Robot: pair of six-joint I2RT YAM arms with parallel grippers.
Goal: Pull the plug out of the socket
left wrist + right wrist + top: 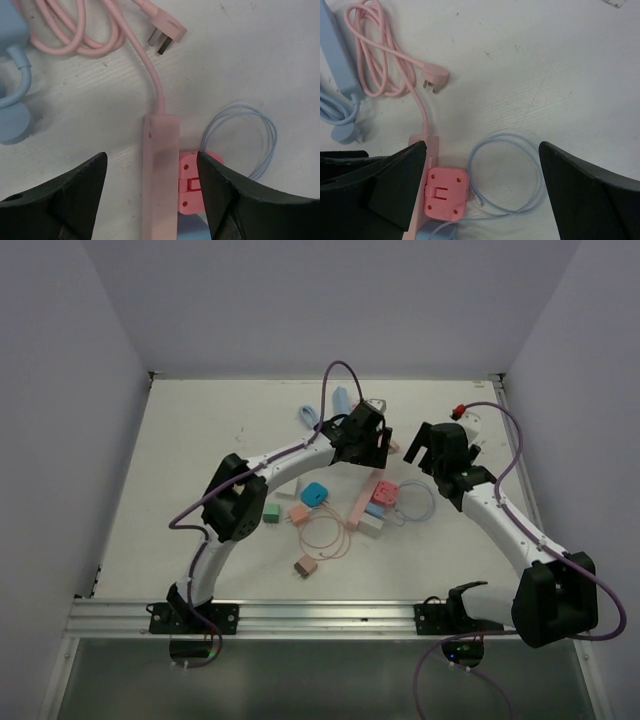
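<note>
Close the left end effector (151, 156), spread wide astride the pink socket strip (160, 170), to pin it flat. Lower the right end effector (482, 145), even wider and empty, onto the pink plug (446, 192) seated in the strip's side. Pull straight out toward bare tabletop (560, 75), minding the thin blue cable loop (540, 176) there.

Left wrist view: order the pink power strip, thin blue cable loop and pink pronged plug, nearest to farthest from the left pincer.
1. Pink power strip, between the left pincer's fingers.
2. Thin blue cable loop, right side.
3. Pink pronged plug, top of view.
</note>
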